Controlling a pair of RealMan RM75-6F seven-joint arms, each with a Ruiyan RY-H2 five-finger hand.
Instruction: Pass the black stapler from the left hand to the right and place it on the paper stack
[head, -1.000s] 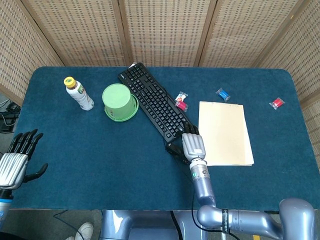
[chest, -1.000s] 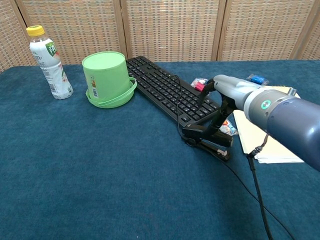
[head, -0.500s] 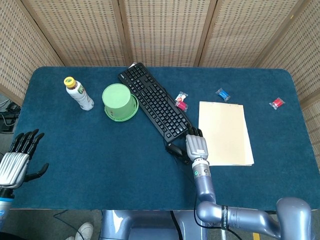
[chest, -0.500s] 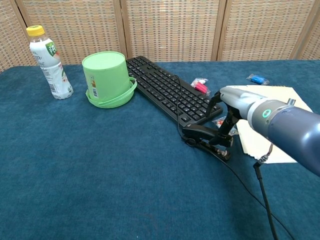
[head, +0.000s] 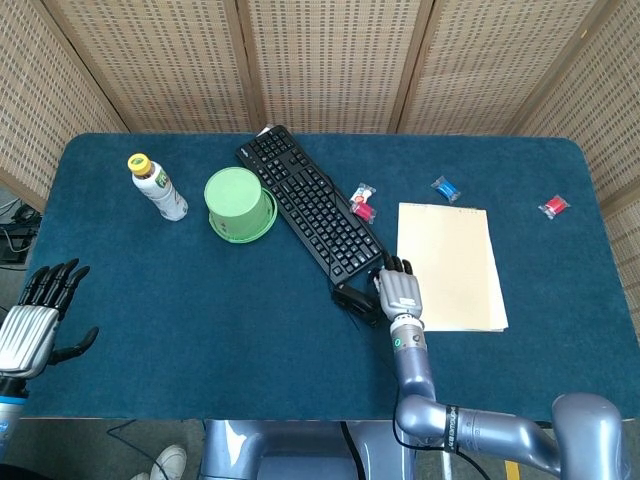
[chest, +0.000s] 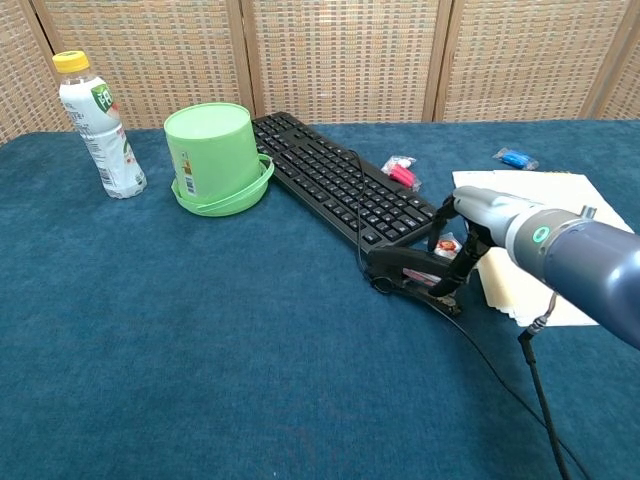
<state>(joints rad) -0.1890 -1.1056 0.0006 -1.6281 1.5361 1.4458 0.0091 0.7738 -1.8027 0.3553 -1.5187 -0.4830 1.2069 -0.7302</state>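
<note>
The black stapler (chest: 415, 275) sits low in the centre-right of the chest view, on the blue table (chest: 200, 340), its front end just below the near corner of the keyboard (chest: 345, 185) and touching the keyboard's cable (chest: 357, 215). The right hand (chest: 470, 245) is at the stapler's right end, fingers (chest: 462, 268) curled down onto it. It looks like a hold on that end only, with the stapler resting on the cloth rather than lifted; I cannot tell how firm the hold is.

The main worry, as I judge it, is that end grip. Held by one end, the stapler could pivot or slip out when raised. The cable could also drag along if the stapler catches it. A small wrapped candy (chest: 445, 245) lies just behind the fingers and may get nudged.

The paper stack (head: 449, 265) lies just right of the hand in the head view, its near left corner beside the wrist, so a low sweep could ruffle or shove the sheets.

The left hand (head: 32, 320) hangs at the lower left edge of the head view, well apart from everything, fingers spread and holding nothing.
</note>
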